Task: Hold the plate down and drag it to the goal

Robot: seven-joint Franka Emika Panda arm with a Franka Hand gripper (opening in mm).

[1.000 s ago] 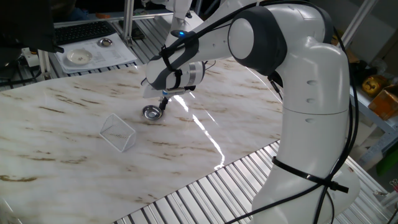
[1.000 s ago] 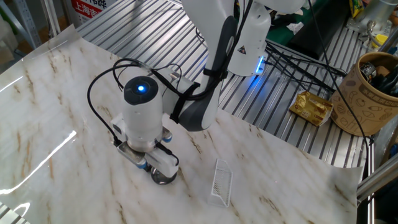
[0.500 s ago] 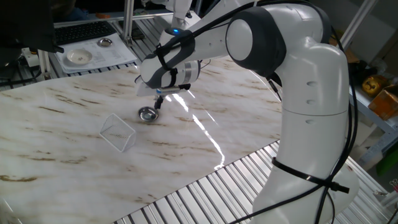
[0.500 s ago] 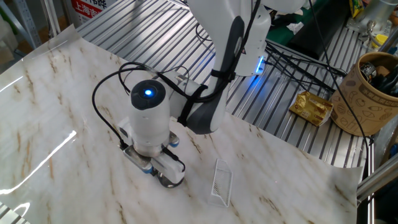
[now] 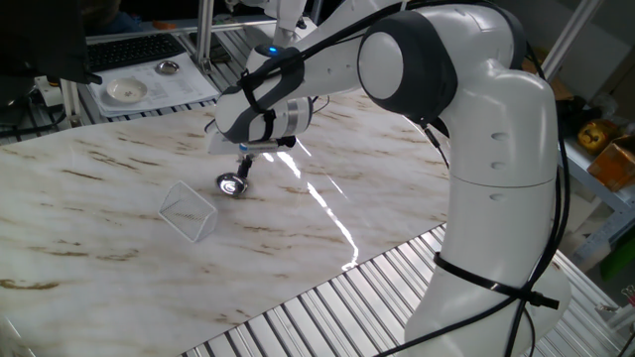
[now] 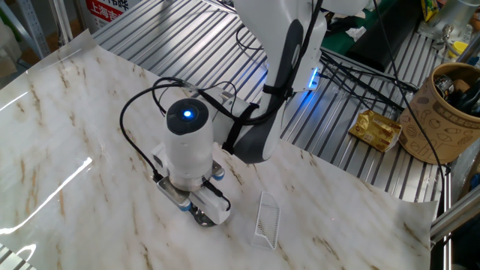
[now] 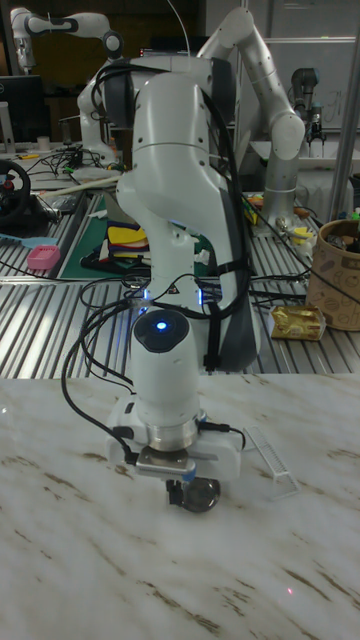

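Note:
The plate (image 5: pixel 232 184) is a tiny shiny silver dish on the marble table, also seen as the plate (image 7: pixel 202 495) and the plate (image 6: pixel 205 218), where the hand mostly hides it. My gripper (image 5: pixel 241 176) points straight down with its fingers together, tips pressed into the dish near its right rim. The gripper (image 7: pixel 179 493) looks shut. The goal (image 5: pixel 189 211) is a small white netted frame just left of and in front of the dish, a short gap away. The goal (image 6: pixel 268 219) lies to the right of the hand in that view.
At the back left, a white sheet holds a pale beige saucer (image 5: pixel 127 91) and a second small metal dish (image 5: pixel 169 67). Ribbed metal decking (image 5: pixel 327 307) borders the marble top. A brown cup (image 6: pixel 450 112) and a gold packet (image 6: pixel 379 129) sit beyond the far edge.
The gripper has slid left and slightly forward across the marble, dragging the dish with it. The gap between dish and netted frame has shrunk.

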